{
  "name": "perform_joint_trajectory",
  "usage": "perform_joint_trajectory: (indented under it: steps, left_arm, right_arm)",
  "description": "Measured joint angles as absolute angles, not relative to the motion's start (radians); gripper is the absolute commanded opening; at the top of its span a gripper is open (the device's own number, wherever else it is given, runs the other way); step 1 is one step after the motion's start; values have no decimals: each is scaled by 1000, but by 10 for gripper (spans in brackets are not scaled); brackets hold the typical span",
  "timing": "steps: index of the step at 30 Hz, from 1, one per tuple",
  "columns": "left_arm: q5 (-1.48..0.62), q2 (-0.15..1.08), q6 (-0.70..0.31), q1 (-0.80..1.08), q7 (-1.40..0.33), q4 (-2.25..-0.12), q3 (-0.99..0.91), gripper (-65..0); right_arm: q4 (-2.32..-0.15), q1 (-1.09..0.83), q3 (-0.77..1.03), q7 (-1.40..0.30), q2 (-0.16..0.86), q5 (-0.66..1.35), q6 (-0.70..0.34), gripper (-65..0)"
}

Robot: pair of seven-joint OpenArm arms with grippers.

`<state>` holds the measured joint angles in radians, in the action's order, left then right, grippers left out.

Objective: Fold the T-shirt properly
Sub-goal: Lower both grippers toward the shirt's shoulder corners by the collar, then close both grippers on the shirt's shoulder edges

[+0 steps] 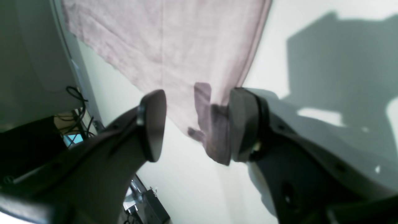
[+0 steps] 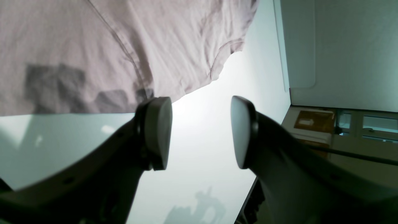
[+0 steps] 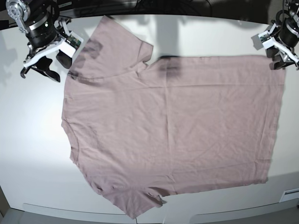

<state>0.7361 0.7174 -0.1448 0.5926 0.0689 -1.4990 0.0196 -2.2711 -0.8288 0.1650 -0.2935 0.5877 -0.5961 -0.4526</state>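
The dusty-pink T-shirt (image 3: 173, 126) lies spread flat on the white table (image 3: 28, 140), neck to the left, hem to the right. My right gripper (image 3: 50, 65) is open beside the far sleeve at the shirt's top left. In the right wrist view the gripper (image 2: 200, 133) is empty over bare table, with the T-shirt (image 2: 93, 37) just beyond its fingertips. My left gripper (image 3: 280, 59) is at the hem's far right corner. In the left wrist view this gripper (image 1: 197, 127) is open, and a corner of the T-shirt (image 1: 174, 40) lies between the fingers, against one finger (image 1: 242, 124).
The near sleeve (image 3: 140, 205) reaches almost to the table's front edge (image 3: 210, 217). Cables and dark gear (image 1: 74, 124) lie past the table's edge in the left wrist view. A cardboard box (image 2: 314, 121) stands past the table's edge in the right wrist view.
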Motion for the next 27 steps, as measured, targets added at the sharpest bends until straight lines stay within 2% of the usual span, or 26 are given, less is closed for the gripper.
perform_joint_trajectory:
  steps: [9, 13, 20, 24, 27]
  left_arm:
    - [748, 718, -107, 545, 67, -1370, 14, -336]
    - [753, 720, -107, 553, 76, -1367, 14, -374]
    - [755, 720, -115, 562, 127, -1396, 15, -374]
    - [756, 718, -131, 562, 151, -1401, 15, -433]
    - [756, 718, -133, 562, 150, -1401, 19, -451]
  right_arm:
    - [-2271, -829, 165, -293, 588, -596, -450, -344]
    - [-2271, -829, 165, -294, 588, -596, -450, -344]
    - [-2271, -829, 165, -298, 588, -596, -450, -344]
    - [-2271, -829, 165, -305, 588, -596, -450, -344]
    - [-2271, -829, 165, -305, 588, -592, -450, -344]
